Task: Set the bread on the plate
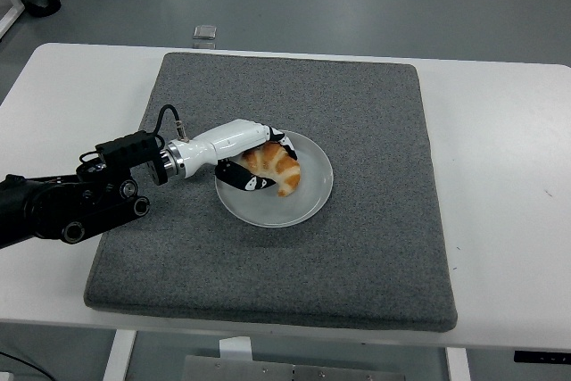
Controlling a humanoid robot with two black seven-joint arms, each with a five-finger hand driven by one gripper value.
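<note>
**Bread on the plate, hand around it**

While the left arm reaches in from the left edge, its hand (254,160) sits over the plate (312,198) at frame center, fingers curled around the bread (278,167). The bread rests near the plate's middle. The plate lies on a gray mat (375,113) on the desk (508,176).

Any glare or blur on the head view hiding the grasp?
Head view: even light, soft shadows, no blur. Faint sheen on the plate, no real glare. The left hand on the croissant reads sharp, though the croissant hides parts of its fingers.
</note>
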